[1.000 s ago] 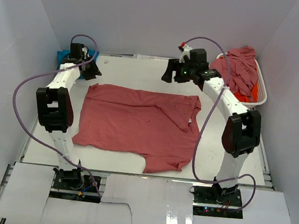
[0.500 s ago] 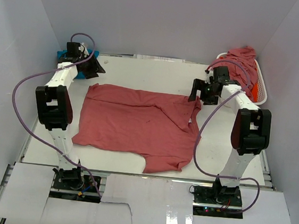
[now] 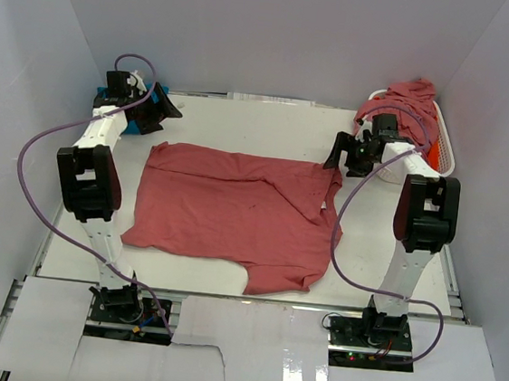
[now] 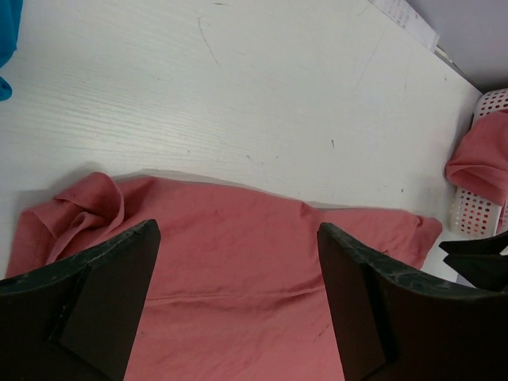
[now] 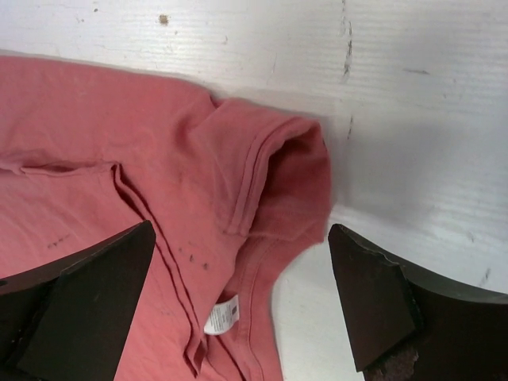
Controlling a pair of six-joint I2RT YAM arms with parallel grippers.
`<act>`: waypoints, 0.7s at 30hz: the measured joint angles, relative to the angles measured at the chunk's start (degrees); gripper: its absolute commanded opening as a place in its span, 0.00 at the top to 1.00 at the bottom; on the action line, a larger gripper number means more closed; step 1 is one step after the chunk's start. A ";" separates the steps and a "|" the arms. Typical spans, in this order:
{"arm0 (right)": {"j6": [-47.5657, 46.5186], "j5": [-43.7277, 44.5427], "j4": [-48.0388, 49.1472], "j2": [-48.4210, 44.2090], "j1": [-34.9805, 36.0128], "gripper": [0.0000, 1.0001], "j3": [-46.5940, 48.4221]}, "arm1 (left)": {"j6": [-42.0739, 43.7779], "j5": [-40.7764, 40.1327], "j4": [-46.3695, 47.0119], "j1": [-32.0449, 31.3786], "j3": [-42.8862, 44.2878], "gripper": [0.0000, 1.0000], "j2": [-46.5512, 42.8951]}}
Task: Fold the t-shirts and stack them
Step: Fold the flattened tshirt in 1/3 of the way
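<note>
While the rose t-shirt (image 3: 225, 210) lies spread on the table (image 3: 243, 126), left fingers (image 4: 103, 294) and right fingers (image 5: 87, 294) hang wide apart, empty, over its far corners. Folding barely begun, I judge. Next: drop, pinch both corners, draw nearward.

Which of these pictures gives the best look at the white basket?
The top view: it shows the basket at the far right of the table, heaped with red shirts. The left wrist view catches only a bit of its perforated wall; the right wrist view shows none of it.
</note>
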 measured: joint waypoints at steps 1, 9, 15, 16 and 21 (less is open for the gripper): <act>0.00 -0.46 0.20 1.11 -0.11 0.04 0.68 | -0.15 0.13 0.15 0.11 0.00 0.02 0.00; 0.72 -2.78 1.64 5.55 -1.40 0.00 2.93 | -0.66 0.46 0.76 0.48 -0.02 0.02 0.00; 1.64 -4.20 3.04 7.43 -1.81 0.18 5.42 | -0.70 0.52 1.77 0.52 -0.46 0.02 0.00; 1.73 -4.35 3.28 7.45 -1.81 0.20 5.44 | -0.70 0.52 1.77 0.52 -0.63 0.02 0.00; 2.23 -5.42 3.74 8.70 -1.81 0.32 6.19 | -0.70 0.52 1.75 0.52 -1.01 0.02 0.00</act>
